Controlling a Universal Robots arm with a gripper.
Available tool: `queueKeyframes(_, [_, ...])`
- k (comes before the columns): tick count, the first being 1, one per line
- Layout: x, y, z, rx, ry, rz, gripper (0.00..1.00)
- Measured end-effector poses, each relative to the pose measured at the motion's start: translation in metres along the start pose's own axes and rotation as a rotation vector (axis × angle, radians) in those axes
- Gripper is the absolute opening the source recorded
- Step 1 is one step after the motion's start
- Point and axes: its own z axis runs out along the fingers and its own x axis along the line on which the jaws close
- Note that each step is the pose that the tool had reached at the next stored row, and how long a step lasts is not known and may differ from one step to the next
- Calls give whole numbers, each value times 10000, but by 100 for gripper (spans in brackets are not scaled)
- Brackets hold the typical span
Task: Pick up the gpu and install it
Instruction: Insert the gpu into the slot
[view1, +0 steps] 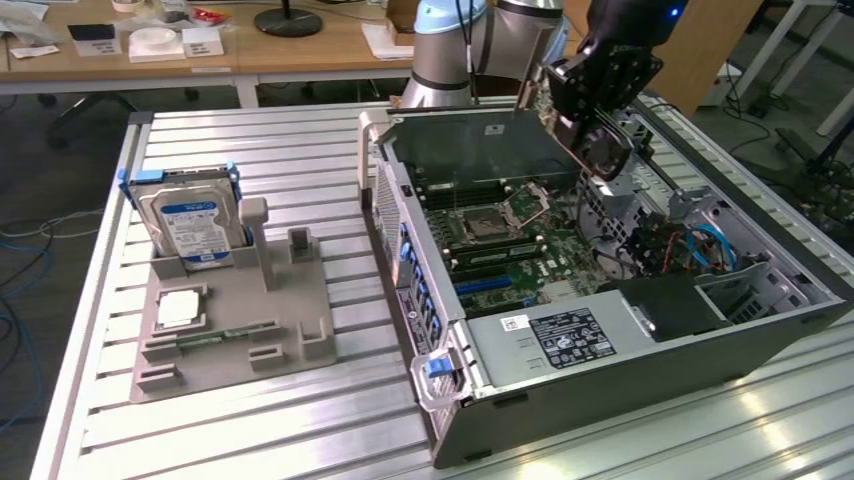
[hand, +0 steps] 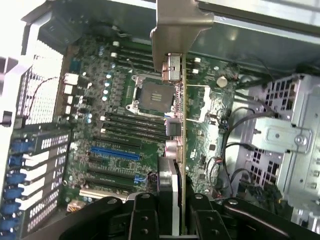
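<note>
1. Wrist view: gpu (hand: 173, 127) seen edge-on, clamped in the end effector (hand: 172, 212), silver bracket (hand: 177, 30) at the far end.
2. End effector closed narrow on the gpu, so the pick-up is done.
3. Exterior view: gpu (view1: 603, 150) hangs from the end effector (view1: 601, 95) over the open computer case (view1: 747, 340), above the motherboard (hand: 120, 100), touching no slot as far as I can tell.
4. Blue slot (hand: 115, 153) is bare. The card is not yet seated, so the install is left.
5. Well apart on the table (view1: 267, 440): grey holder (view1: 307, 330) with hard drive (view1: 194, 225).
</note>
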Motion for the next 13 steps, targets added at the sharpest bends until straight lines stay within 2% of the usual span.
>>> queueKeyframes(7, [0, 0, 0, -12, 30, -770, 28])
queueKeyframes(13, [0, 0, 1, -60, 38, -1263, 28])
